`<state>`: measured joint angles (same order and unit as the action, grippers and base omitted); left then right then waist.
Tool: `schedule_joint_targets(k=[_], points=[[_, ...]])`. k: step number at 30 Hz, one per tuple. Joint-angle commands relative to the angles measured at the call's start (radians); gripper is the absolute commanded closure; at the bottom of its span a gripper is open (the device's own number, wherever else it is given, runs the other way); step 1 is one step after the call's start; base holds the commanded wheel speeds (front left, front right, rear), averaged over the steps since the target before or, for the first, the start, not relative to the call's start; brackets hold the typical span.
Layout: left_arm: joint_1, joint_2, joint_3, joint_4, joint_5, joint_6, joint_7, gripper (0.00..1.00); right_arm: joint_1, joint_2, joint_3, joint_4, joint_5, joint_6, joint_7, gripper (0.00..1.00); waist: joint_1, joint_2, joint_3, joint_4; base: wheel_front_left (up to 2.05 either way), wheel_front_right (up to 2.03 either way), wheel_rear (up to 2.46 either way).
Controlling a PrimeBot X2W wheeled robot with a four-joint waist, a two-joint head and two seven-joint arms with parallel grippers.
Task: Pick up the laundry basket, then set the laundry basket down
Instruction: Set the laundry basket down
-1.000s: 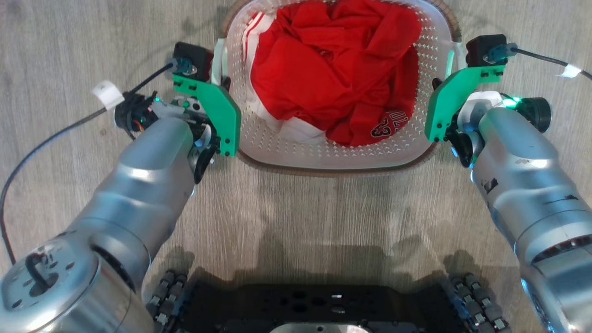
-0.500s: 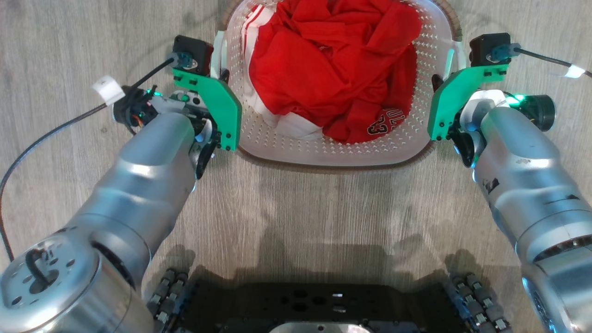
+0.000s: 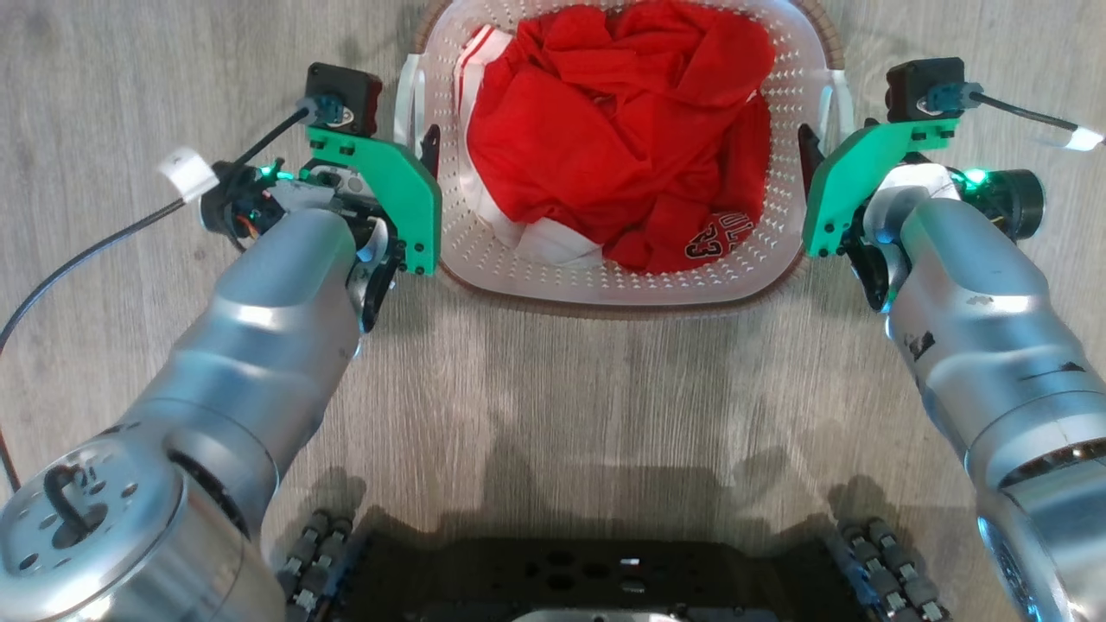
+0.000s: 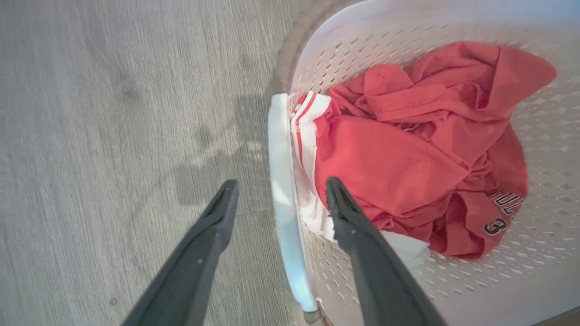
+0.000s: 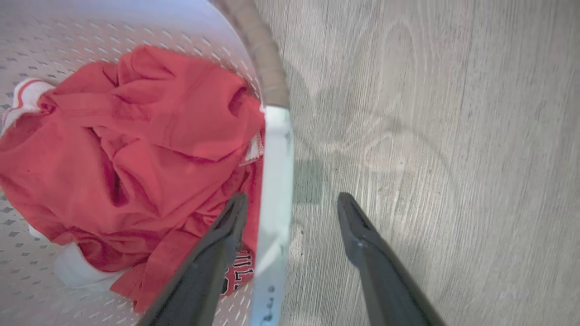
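The laundry basket [image 3: 605, 281] sat on the wood-grain floor [image 3: 553, 389] just ahead of me, between my arms, full of a crumpled red jersey [image 3: 596, 130] (some white cloth beneath it). My left gripper [image 4: 281, 182] stood spread wide and held nothing, one finger on each side of the white left handle [image 4: 277, 131]. My right gripper [image 5: 292, 196] straddled the right handle [image 5: 276, 149] the same way, equally empty.

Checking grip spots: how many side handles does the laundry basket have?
2. The left handle runs inside the open left pincer; the right handle inside the open right pincer. None seems hidden.
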<state>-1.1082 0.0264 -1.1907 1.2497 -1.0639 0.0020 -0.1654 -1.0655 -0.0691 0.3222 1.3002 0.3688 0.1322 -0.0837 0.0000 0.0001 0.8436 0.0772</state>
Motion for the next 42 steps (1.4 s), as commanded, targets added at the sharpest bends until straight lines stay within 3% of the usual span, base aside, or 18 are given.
schedule_joint_targets(k=[1, 16, 20, 25, 30, 36, 42], points=[[-0.001, 0.024, 0.004, 0.005, -0.01, 0.009, -0.016, 0.0, 0.009, 0.019, 0.008, -0.009, -0.01, -0.002, -0.016, 0.0, 0.0, -0.0001, -0.007, 0.0, 0.0, 0.0, 0.0], [0.004, 0.031, 0.048, -0.026, 0.017, 0.023, -0.095, 0.0, 0.003, 0.019, 0.032, -0.025, -0.003, -0.002, -0.164, 0.0, 0.0, -0.0001, -0.12, -0.009, 0.0, 0.0, 0.0], [0.034, 0.073, 0.139, -0.143, 0.095, 0.06, -0.096, 0.0, 0.015, 0.019, 0.022, -0.068, -0.025, -0.002, -0.177, 0.0, 0.0, -0.0001, -0.161, -0.018, 0.0, 0.0, 0.0], [0.147, 0.129, 0.294, -0.331, 0.255, 0.113, -0.096, 0.0, 0.097, 0.019, -0.052, -0.23, -0.074, -0.002, -0.178, 0.0, 0.0, -0.0001, -0.222, -0.028, 0.0, 0.0, 0.0], [0.303, 0.148, 0.466, -0.509, 0.419, 0.149, -0.096, 0.0, 0.224, 0.019, -0.097, -0.392, -0.097, -0.002, -0.178, 0.0, 0.0, -0.0001, -0.29, -0.029, 0.0, 0.0, 0.0], [0.481, 0.133, 0.652, -0.691, 0.579, 0.147, -0.096, 0.0, 0.363, 0.019, -0.118, -0.547, -0.106, -0.002, -0.178, 0.0, 0.0, -0.0001, -0.371, -0.032, 0.0, 0.0, 0.0], [0.636, 0.103, 0.798, -0.837, 0.693, 0.107, -0.096, 0.0, 0.475, 0.019, -0.136, -0.671, -0.114, -0.002, -0.178, 0.0, 0.0, -0.0001, -0.453, -0.036, 0.0, 0.0, 0.0]])
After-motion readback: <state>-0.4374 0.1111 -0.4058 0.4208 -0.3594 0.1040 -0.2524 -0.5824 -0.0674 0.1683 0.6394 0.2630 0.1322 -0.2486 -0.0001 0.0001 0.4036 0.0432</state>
